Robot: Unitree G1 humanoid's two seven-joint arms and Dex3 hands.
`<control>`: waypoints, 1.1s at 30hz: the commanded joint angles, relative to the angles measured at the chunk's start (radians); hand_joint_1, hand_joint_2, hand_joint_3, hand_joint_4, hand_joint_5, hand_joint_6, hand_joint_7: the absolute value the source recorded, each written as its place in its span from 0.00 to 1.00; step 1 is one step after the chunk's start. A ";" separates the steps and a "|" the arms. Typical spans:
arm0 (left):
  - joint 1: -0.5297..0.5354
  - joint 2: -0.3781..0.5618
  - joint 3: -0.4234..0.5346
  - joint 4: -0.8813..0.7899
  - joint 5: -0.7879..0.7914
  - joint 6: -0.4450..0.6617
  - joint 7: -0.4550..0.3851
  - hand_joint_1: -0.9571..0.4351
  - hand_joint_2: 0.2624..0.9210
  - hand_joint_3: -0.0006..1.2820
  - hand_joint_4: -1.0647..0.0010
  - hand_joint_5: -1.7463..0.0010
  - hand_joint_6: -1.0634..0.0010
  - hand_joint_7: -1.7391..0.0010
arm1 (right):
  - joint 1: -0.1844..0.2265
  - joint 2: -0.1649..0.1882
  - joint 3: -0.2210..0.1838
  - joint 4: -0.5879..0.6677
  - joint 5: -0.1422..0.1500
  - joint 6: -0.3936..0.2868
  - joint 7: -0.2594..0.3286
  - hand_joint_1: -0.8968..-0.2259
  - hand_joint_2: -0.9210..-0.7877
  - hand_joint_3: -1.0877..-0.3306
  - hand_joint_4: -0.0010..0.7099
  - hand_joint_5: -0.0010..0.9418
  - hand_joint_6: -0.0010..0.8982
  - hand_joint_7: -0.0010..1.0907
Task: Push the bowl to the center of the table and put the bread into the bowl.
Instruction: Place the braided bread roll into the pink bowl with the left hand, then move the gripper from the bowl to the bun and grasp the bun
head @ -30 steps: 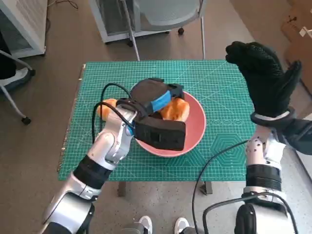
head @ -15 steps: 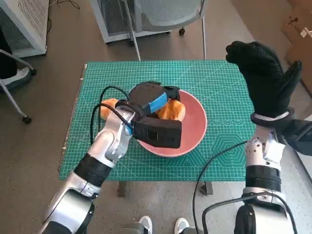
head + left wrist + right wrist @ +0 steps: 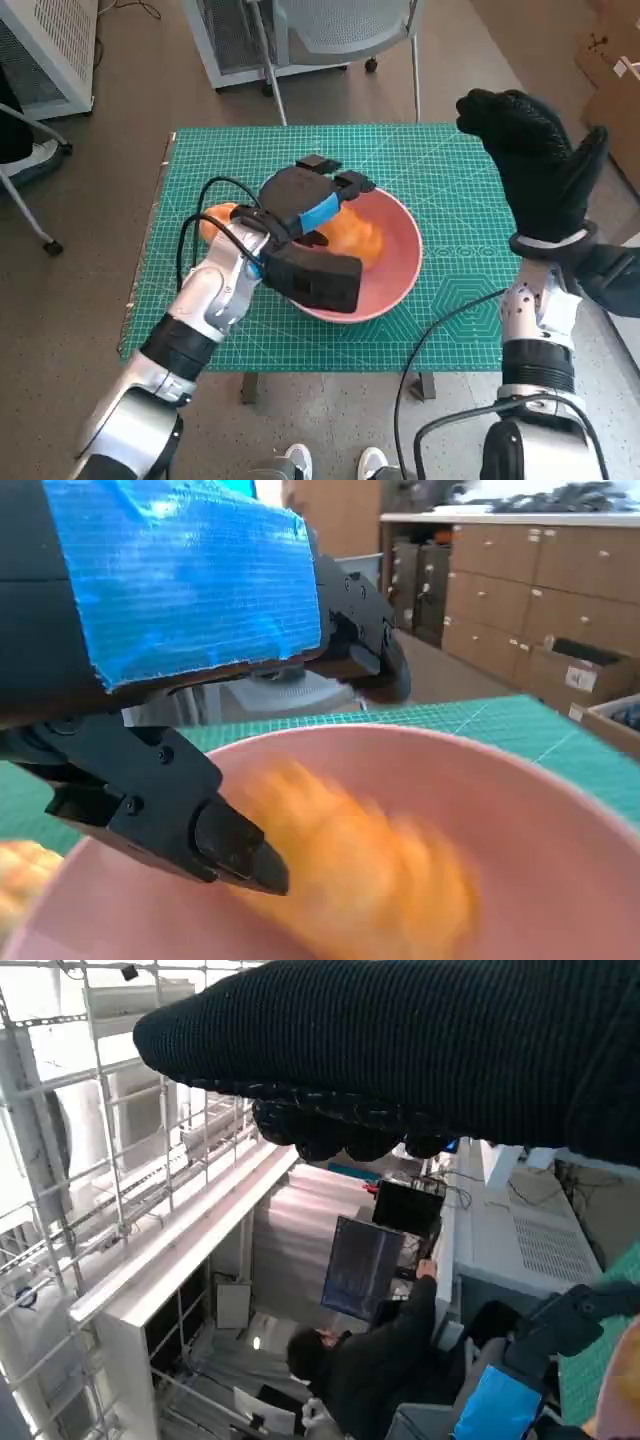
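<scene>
Centrally, the green cutting mat [image 3: 450,200] covers the table, bare toward its right edge. Upon it sits the pink bowl [image 3: 395,265], containing blurred orange bread [image 3: 355,238]. Above the bowl's left rim, the left hand [image 3: 305,200] hovers, fingers released. The right hand [image 3: 535,160] is raised, unclenched, beyond the right edge. Another bread piece [image 3: 215,218] lies beside the bowl.

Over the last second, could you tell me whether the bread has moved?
Yes. The bread has left the left hand and dropped into the bowl.
</scene>
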 commanded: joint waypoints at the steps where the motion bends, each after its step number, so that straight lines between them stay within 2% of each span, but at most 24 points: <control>1: -0.004 0.024 0.000 0.020 0.004 -0.040 0.039 0.24 0.82 0.01 1.00 1.00 0.78 1.00 | -0.001 -0.002 -0.002 0.022 0.006 0.014 0.017 0.37 0.00 0.43 0.43 0.00 0.45 0.00; 9: 0.028 0.071 0.052 -0.010 -0.063 -0.126 0.059 0.20 0.85 0.01 1.00 1.00 0.78 1.00 | -0.003 -0.003 -0.003 0.025 0.010 0.017 0.026 0.37 0.00 0.43 0.43 0.00 0.45 0.00; 14: 0.053 0.119 0.105 -0.047 -0.125 -0.200 0.051 0.23 0.83 0.00 1.00 1.00 0.77 0.99 | -0.004 -0.002 -0.003 0.024 0.010 0.018 0.028 0.37 0.00 0.43 0.43 0.00 0.45 0.00; 21: 0.091 0.241 0.201 -0.118 -0.172 -0.307 0.067 0.28 0.77 0.00 0.96 0.99 0.72 0.98 | -0.006 -0.006 -0.002 0.026 0.007 0.017 0.029 0.36 0.00 0.44 0.43 0.00 0.45 0.00; 26: 0.118 0.326 0.249 -0.188 -0.137 -0.293 0.056 0.28 0.72 0.00 0.92 0.99 0.67 0.97 | -0.009 -0.008 -0.002 0.032 0.004 0.013 0.030 0.37 0.00 0.44 0.43 0.00 0.45 0.00; 33: 0.177 0.405 0.309 -0.248 -0.146 -0.242 0.014 0.28 0.70 0.00 0.90 0.99 0.65 0.98 | -0.017 -0.008 -0.003 0.045 0.004 0.009 0.032 0.38 0.00 0.44 0.43 0.00 0.45 0.00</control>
